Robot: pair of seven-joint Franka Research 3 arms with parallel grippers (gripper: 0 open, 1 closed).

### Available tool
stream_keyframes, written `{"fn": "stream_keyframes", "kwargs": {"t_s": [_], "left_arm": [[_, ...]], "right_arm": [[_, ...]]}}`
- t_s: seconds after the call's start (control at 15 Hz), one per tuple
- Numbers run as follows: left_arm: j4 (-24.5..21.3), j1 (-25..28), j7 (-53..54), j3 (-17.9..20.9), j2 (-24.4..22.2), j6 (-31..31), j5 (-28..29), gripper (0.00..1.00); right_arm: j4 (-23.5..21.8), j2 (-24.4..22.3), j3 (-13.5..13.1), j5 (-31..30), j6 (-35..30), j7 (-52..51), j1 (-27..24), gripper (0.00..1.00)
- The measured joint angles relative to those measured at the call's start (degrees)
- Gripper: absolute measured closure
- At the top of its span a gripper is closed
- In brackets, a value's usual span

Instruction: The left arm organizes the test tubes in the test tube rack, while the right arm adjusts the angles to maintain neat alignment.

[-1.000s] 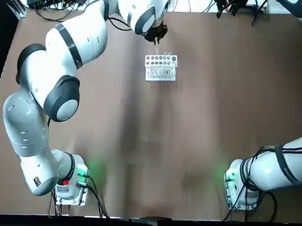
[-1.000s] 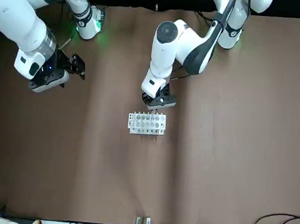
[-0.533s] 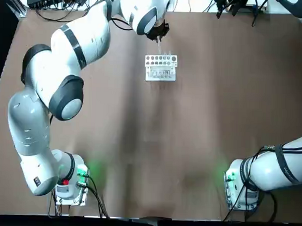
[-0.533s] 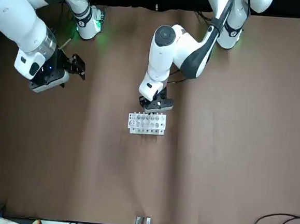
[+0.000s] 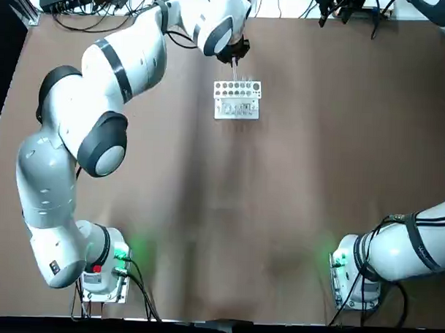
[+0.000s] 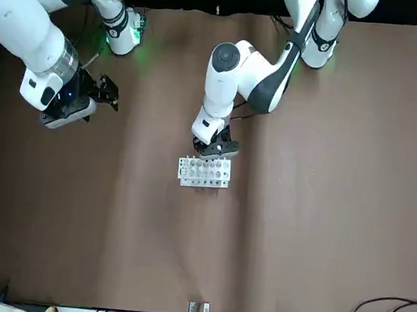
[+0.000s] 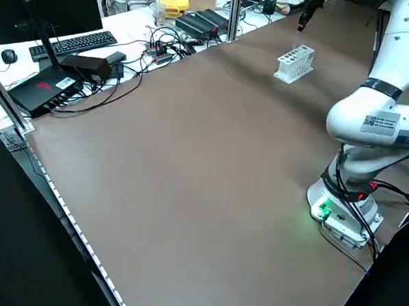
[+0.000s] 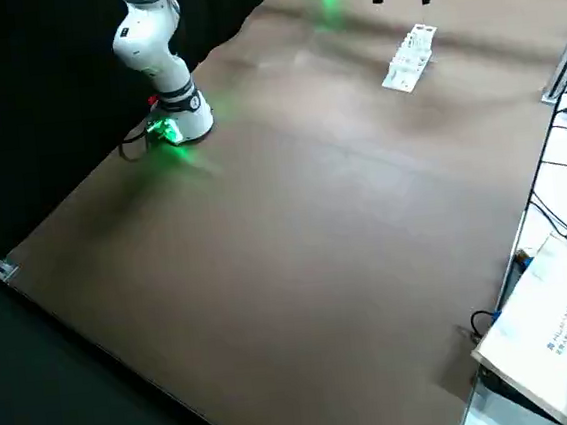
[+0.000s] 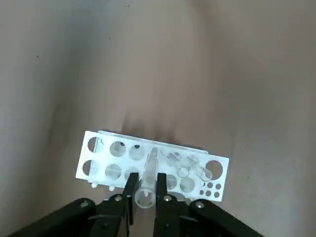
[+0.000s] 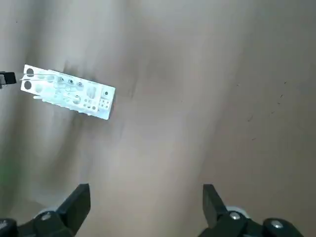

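The test tube [image 9: 147,185] is clear and glassy; the test tube rack [image 9: 101,158] smooth white plastic; the table [image 5: 228,203] matt brown.

Light falls evenly from overhead on the brown table [image 5: 295,176], bright and without glare. Shadows are soft: a pale darker band runs down the middle of the table in the top view, and a faint smudge lies beside the rack [image 9: 153,165] in the left wrist view. Green glow from the arm bases [image 5: 121,256] tints the table beside them. The right side view has a black, unlit corner. The tubes [image 9: 147,180] are nearly lost against the white rack. The wrist views look slightly soft.
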Motion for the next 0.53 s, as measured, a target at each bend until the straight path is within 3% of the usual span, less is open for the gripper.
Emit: {"fn": "stream_keyframes", "kwargs": {"t_s": [0.53], "left_arm": [[0.21, -0.22, 0.02, -0.05, 0.68, 0.01, 0.0, 0.81]], "right_arm": [[0.0, 0.0, 0.0, 0.0, -0.29, 0.0, 0.0, 0.0]]}}
